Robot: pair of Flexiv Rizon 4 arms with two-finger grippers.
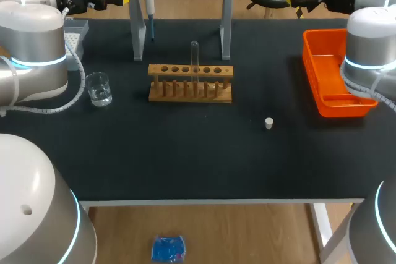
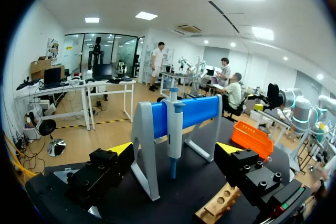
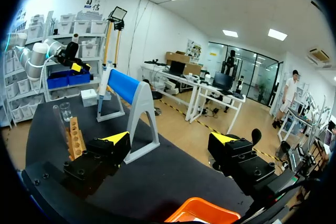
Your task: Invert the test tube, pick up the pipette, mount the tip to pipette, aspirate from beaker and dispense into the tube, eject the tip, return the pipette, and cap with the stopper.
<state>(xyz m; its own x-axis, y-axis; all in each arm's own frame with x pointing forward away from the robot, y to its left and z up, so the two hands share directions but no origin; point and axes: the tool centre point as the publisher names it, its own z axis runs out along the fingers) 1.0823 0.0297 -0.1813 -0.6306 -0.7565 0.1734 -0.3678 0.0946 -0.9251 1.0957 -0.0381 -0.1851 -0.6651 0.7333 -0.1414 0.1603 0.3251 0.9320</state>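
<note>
Left hand (image 2: 176, 149) and right hand (image 3: 169, 138) — both aloft, spread wide.

Black table (image 1: 185, 165) bears rack (image 1: 190, 85), beaker (image 1: 99, 89), stopper (image 1: 269, 123), orange tray (image 1: 328, 66), pipette stand (image 1: 137, 26).

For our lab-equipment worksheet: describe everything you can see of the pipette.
The pipette is a slim, pale grey-blue tool that looks like plastic. It has a plunger knob on top, a wider handle, and a narrow, darker blue shaft pointing down. No tip seems to be mounted. It hangs upright, hooked over the blue bar of the grey-legged stand, near the bar's left end in the head view. Its lower end appears clear of the table. Nothing else touches it.
</note>
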